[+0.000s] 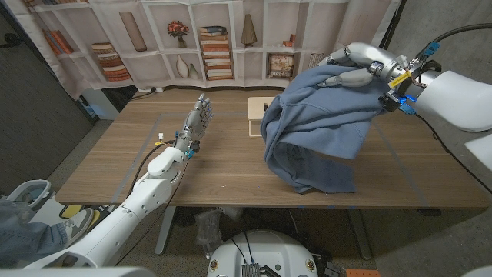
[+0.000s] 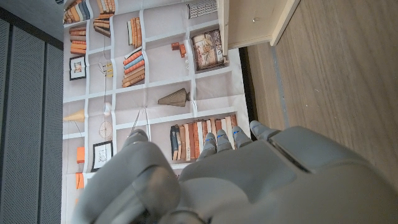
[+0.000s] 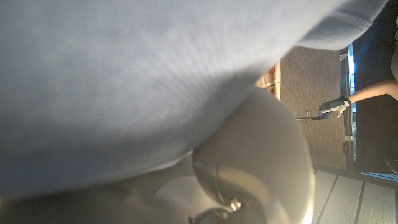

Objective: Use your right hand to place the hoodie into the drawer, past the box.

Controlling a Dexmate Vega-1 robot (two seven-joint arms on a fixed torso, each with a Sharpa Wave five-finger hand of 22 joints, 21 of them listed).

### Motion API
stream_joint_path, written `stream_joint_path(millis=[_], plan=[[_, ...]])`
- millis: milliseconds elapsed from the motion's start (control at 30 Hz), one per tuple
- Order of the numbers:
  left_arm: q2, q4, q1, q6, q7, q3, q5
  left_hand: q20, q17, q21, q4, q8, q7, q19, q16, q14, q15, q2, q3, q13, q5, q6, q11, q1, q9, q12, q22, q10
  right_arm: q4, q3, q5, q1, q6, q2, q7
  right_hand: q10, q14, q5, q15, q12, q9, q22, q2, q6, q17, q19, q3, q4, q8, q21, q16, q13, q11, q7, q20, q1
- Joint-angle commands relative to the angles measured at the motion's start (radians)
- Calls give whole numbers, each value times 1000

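Wooden table point(image 1: 223, 165) spans centre. Bookshelf-print backdrop point(image 1: 154, 38) at 12 o'clock, books, vases, flower pot printed on it. Dark mesh panel point(image 1: 31, 100) at 9 o'clock. Shoe point(image 1: 77, 223) on floor at 8 o'clock.

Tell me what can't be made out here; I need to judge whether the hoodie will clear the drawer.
- Drawer: head view, mostly hidden behind the hoodie; its inside and any box cannot be seen.
- Right hand: head view, its fingers sink into cloth; the grip itself is hidden.
- Right wrist view: blurred hoodie fabric covers the scene ahead.
- Left hand: its palm side is hidden in the left wrist view.
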Motion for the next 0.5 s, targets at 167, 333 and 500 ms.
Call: stream_joint_path(millis=[167, 333, 500], plan=[[10, -45, 24, 5, 36, -5, 13, -32, 5, 2, 2, 2, 6, -7, 3, -7, -2, 8, -7, 4, -6, 5, 4, 4, 4, 3, 4, -5, -25, 49, 7, 1, 1, 0, 22, 10, 40, 4, -93, -6, 3, 0, 183, 8, 8, 10, 7, -2, -4, 10, 6, 3, -4, 3, -150, 176], [14, -58, 32, 4, 44, -8, 15, -31, 5, 2, 2, 2, 6, -8, 3, -8, -1, 9, -7, 4, -6, 5, 3, 4, 4, 3, 4, -4, -42, 46, -14, 12, -6, -11, 25, 13, 42, 4, -92, -7, 5, -2, 184, 10, 11, 10, 8, -2, -4, 12, 7, 4, -7, 4, -150, 176], [16, -65, 36, 1, 44, -10, 16, -31, 5, 2, 2, 1, 5, -9, 3, -9, -1, 9, -8, 4, -7, 5, 0, 4, 4, 3, 4, -4, -56, 28, -36, 33, -21, -31, 25, 14, 42, 4, -91, -9, 6, -3, 184, 11, 14, 10, 9, -2, -5, 15, 6, 4, -5, 4, -150, 175]])
